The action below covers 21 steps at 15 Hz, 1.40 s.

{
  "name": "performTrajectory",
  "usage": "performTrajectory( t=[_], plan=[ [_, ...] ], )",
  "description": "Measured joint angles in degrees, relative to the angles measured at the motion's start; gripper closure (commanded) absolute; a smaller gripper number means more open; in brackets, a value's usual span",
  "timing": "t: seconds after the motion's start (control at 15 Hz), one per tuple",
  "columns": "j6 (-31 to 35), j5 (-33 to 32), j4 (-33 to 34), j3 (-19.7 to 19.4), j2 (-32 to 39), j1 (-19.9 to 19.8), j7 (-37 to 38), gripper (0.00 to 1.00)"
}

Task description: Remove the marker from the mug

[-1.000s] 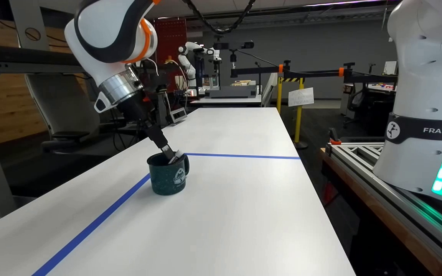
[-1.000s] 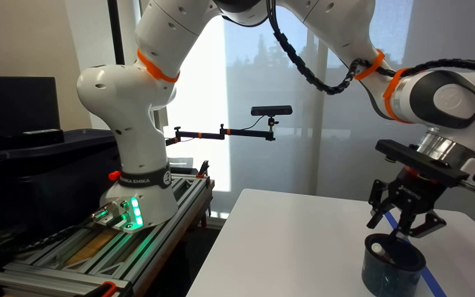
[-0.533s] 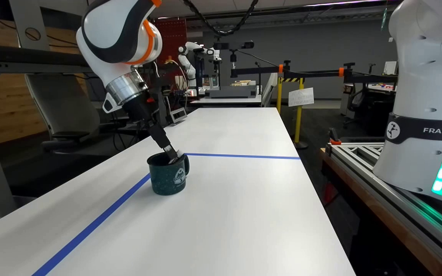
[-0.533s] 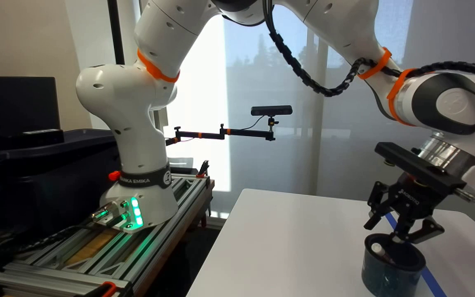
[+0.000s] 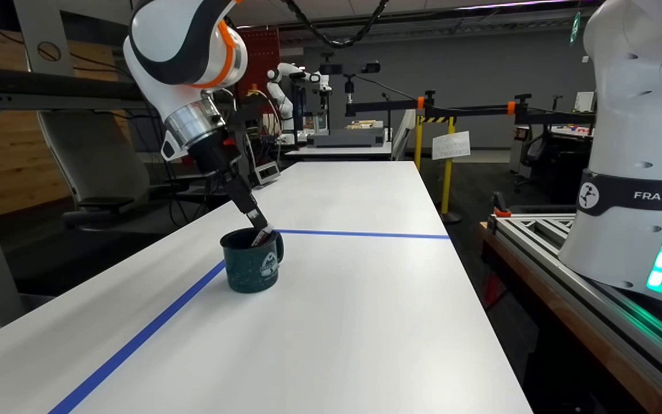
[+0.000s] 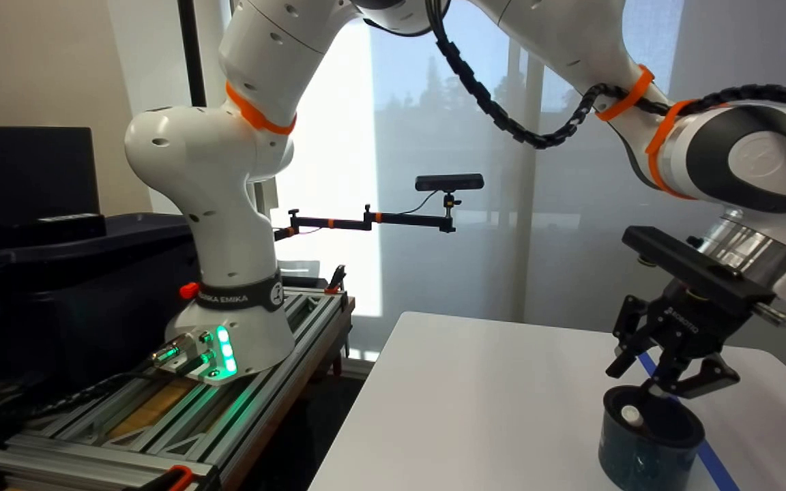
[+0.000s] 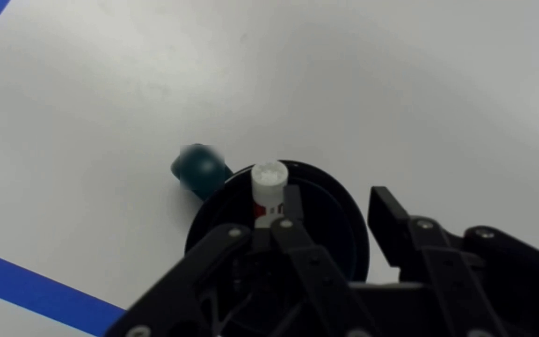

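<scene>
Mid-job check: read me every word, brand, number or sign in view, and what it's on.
"FRANKA E", cut off by the picture's edge: black base band.
"EMIKA", letters before it unclear: same band, in an exterior view.
"ROBOTIQ": gripper.
Too small, blurred or covered: mug emblem, marker print, paper notice, green hanging sign.
Wordless logos: same band, black panel.

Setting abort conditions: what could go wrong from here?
In the wrist view, the marker shows beside, not between, the fingers of the open pincer; closing now may miss it.
One finger appears outside the mug, so closing might snag or drag the mug.
</scene>
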Motion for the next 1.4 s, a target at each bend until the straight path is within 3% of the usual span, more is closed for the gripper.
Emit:
performTrajectory(
  t=[0.53, 1.0, 1.2, 1.4],
  plan=[
    [-1.94, -1.53, -0.84, -1.09, -1.56, 0.19, 2.14, 0.52],
    [-2.23, -6.54, -1.64, -2.12, -1.62, 1.0, 3.54, 0.56],
    [-2.21, -8.83, -1.74, -2.54, -1.62, 1.86, 4.67, 0.54],
    [-2.02, -11.16, -1.74, -2.71, -1.61, 2.64, 5.72, 0.45]
  ],
)
